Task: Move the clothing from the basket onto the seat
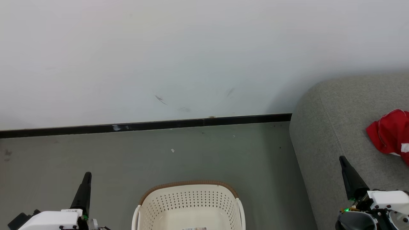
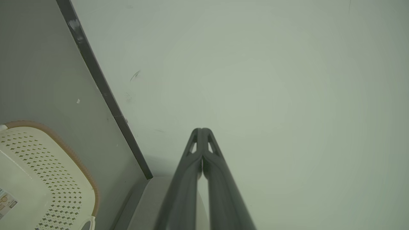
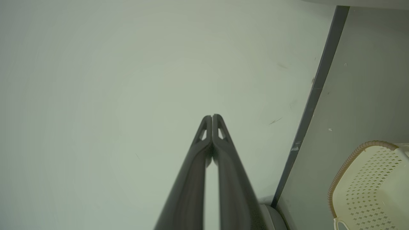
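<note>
Red clothing with white trim lies crumpled on the grey seat at the right edge of the head view. The cream basket with a brown rim stands on the floor at bottom centre; the part of its inside that shows holds no fabric. It also shows as the basket in the left wrist view and the basket in the right wrist view. My left gripper is shut, left of the basket, tips pressed together. My right gripper is shut over the seat's front, below and left of the clothing, tips together.
A white wall with a black skirting strip runs behind the grey floor. Open floor lies between the basket and the wall and to the basket's left. A label sticks to the basket's bottom.
</note>
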